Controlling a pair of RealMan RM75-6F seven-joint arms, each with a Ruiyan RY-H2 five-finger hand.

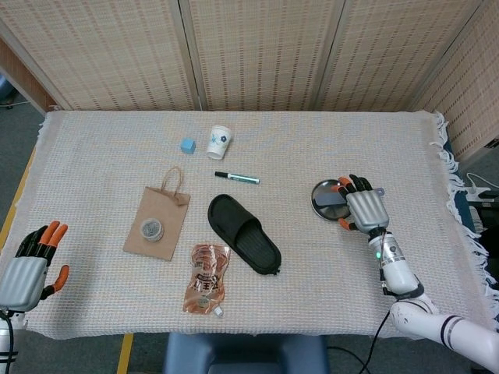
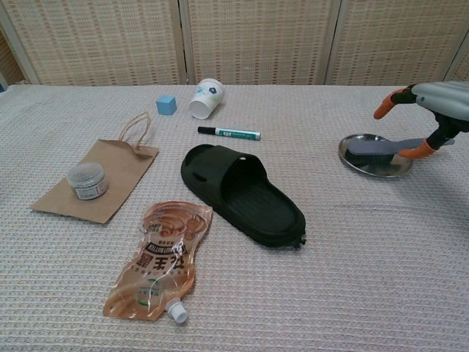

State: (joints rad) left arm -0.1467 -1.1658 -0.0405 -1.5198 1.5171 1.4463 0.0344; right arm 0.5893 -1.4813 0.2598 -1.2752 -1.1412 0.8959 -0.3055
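Right hand (image 1: pixel 365 208) hangs over the grey brush (image 2: pixel 381 149) that lies across the round metal dish (image 1: pixel 324 204), right of centre on the cloth-covered counter (image 1: pixel 101 140). Its fingers (image 2: pixel 387 102) are spread, orange tips apart, holding nothing; in the chest view the hand sits just above the brush handle, and whether a fingertip touches the handle cannot be told. The brush head rests in the dish, handle pointing out toward the counter's right edge. Left hand (image 1: pixel 26 268) is at the near left corner, over the cloth, fingers spread and holding nothing, well apart from everything. Mid-counter: a black slipper (image 1: pixel 243 233) lying at a slant, a brown drink pouch (image 1: pixel 207 277) just beside it on the near side, spout toward the front edge. Left of those, a flat brown paper bag (image 1: pixel 158 213) with a small round tin (image 1: pixel 151 230) resting on it. Farther back, a green-and-white marker (image 1: pixel 236 178), a paper cup (image 1: pixel 219 142) on its side, and a small blue cube (image 1: pixel 187 145) just beside the cup.
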